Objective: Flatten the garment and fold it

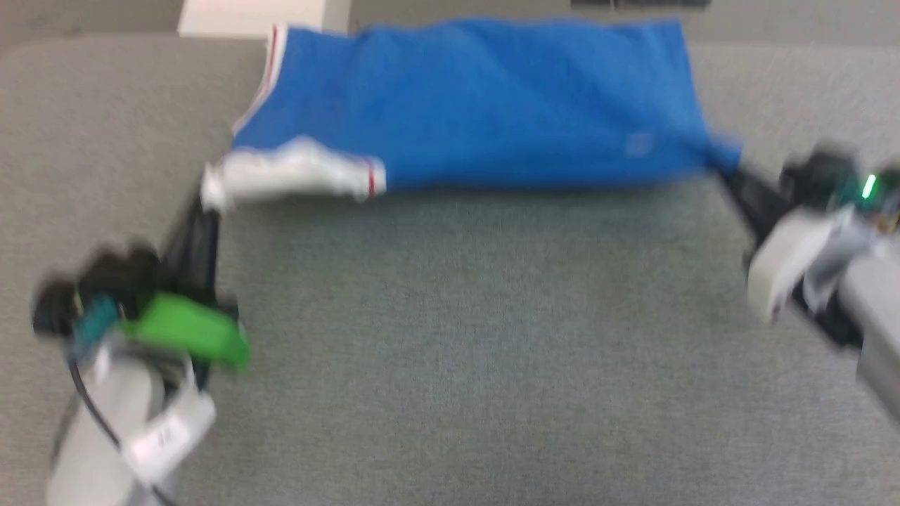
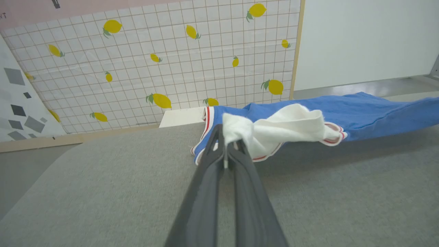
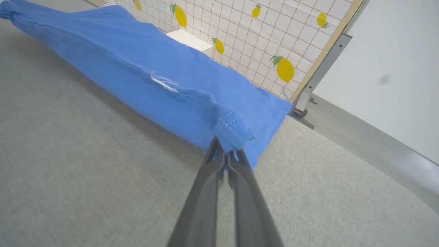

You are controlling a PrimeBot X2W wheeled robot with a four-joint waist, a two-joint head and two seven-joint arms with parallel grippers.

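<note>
The garment (image 1: pixel 478 105), a royal-blue T-shirt with white sleeves edged in red, lies stretched across the far part of the grey table (image 1: pixel 450 337), its near edge lifted. My left gripper (image 1: pixel 209 200) is shut on the white sleeve (image 2: pixel 288 123) at the shirt's left end; in the left wrist view the gripper (image 2: pixel 227 139) pinches a bunch of white cloth. My right gripper (image 1: pixel 728 172) is shut on a blue hem corner (image 3: pixel 233 132) at the shirt's right end, the closed gripper (image 3: pixel 226 151) biting the stitched fold. The head view is blurred.
A wall panel with a grid and yellow lemons (image 2: pixel 154 61) stands behind the table. A small white box (image 2: pixel 180 116) sits at the far edge by the shirt's collar side. A metal frame post (image 3: pixel 319 75) rises at the panel's corner. Bare grey table surface spreads between both arms.
</note>
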